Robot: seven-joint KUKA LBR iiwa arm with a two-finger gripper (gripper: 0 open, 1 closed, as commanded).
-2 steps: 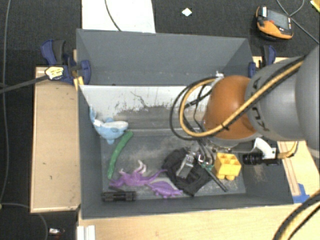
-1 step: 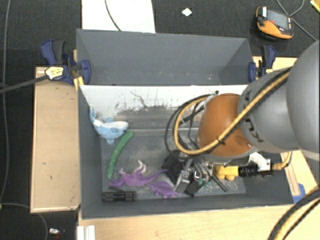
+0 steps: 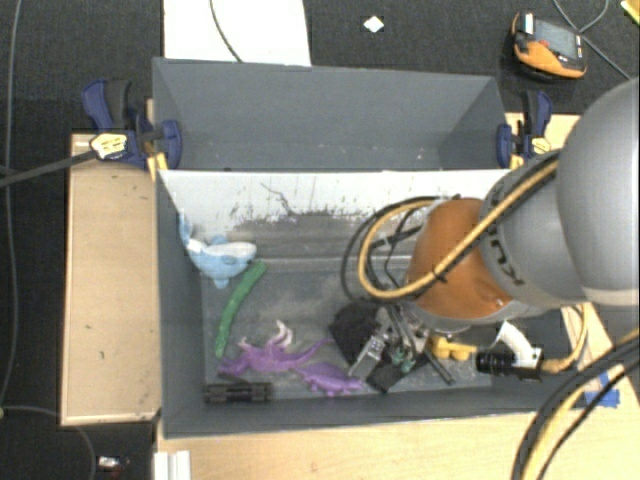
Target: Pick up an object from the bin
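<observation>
Arm (image 3: 600, 208): cut off by right edge.
Bin (image 3: 190, 368): right half of floor hidden under arm and orange wrist cover (image 3: 450, 268).
Gripper (image 3: 388, 360): outline indistinct among cables (image 3: 375, 258) and fittings.
Black object (image 3: 348, 330): right part hidden beneath gripper, kind not determinable.
Purple lizard toy (image 3: 285, 358): right end reaches gripper, contact not determinable.
Small dark item (image 3: 238, 393) at front wall: too small to identify.
Pale blue toy (image 3: 218, 256): form unclear.

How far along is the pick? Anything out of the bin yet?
Done: the gripper is low in the bin's front right, beside a black block and a purple lizard toy. In hand: I see nothing held. Left: grasping and lifting; the light blue toy, green stick and small black bar lie on the bin floor to the left.
</observation>
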